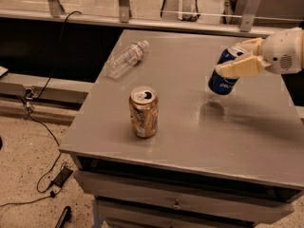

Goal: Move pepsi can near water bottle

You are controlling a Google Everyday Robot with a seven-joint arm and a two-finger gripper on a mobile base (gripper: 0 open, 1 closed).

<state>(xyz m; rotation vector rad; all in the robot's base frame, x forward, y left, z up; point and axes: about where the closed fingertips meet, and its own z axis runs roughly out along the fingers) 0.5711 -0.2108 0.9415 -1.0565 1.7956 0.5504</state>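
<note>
The dark blue pepsi can (222, 82) hangs tilted above the right side of the grey table (190, 127), its shadow on the tabletop below it. My gripper (239, 58) comes in from the right edge and is shut on the can, with cream fingers (242, 67) on either side of its upper part. The clear water bottle (124, 59) lies on its side near the table's far left edge, white cap pointing to the back right. It is well apart from the can.
A gold-brown can (143, 111) stands upright and opened at the table's front left, between bottle and pepsi can. A metal rail (142, 20) runs behind the table. Cables (42, 175) trail on the floor at left. A drawer front (180, 201) sits below the tabletop.
</note>
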